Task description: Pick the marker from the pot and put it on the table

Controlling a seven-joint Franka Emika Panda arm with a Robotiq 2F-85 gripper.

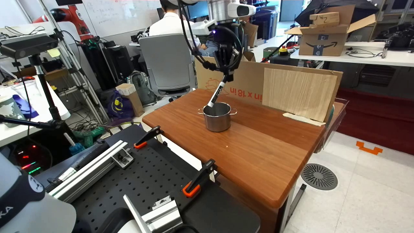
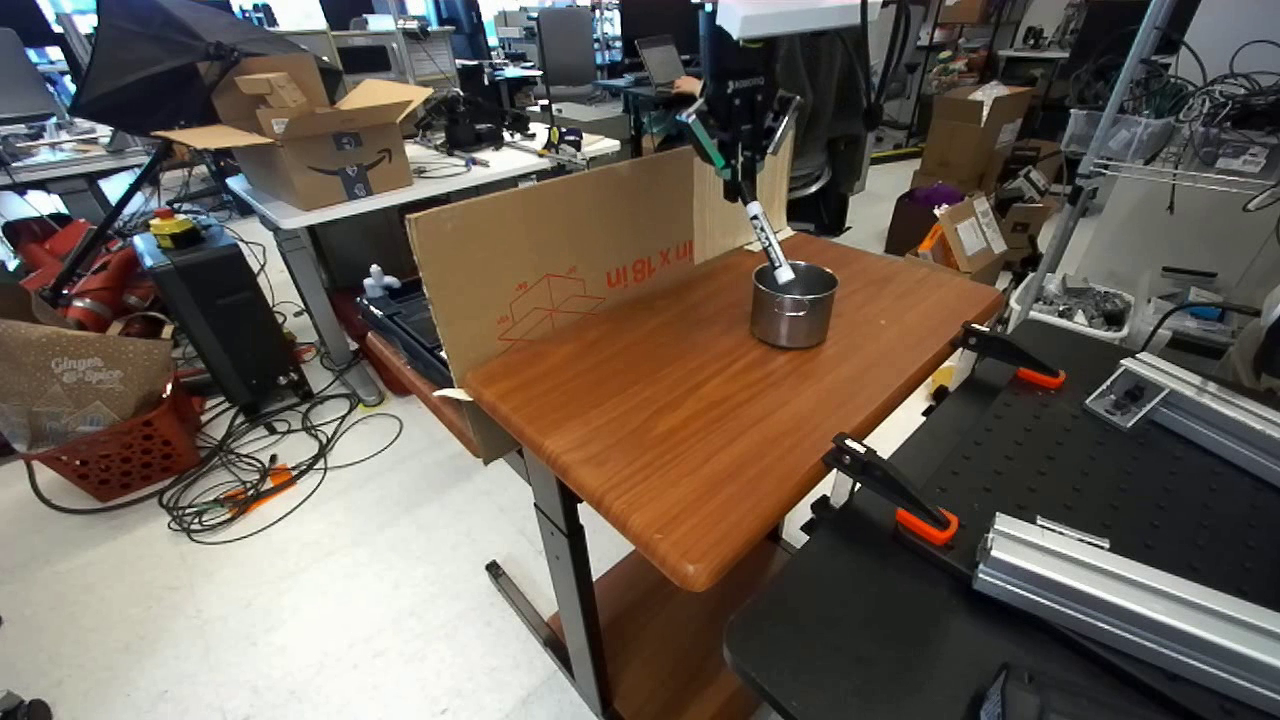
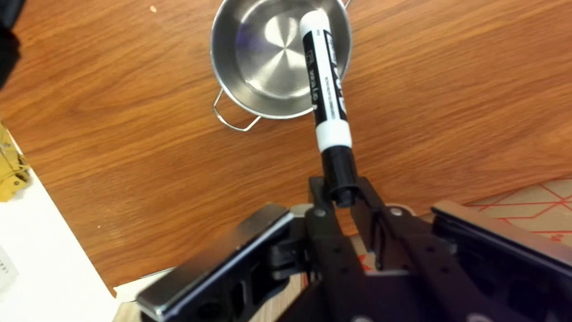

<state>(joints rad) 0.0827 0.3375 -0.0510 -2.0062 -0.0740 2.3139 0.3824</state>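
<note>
We see hand clamped on marker by its black end, probably to stay out of pot; white tip slants down over the mouth. Can't tell if tip tops the rim, so we'd lift before lowering to bench.

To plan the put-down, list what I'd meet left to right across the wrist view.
Yellow object at the left edge → pot → marker, partly in front of it → red-lined cardboard at the right edge. The fingers overlap the marker's place, so they are left out.
</note>
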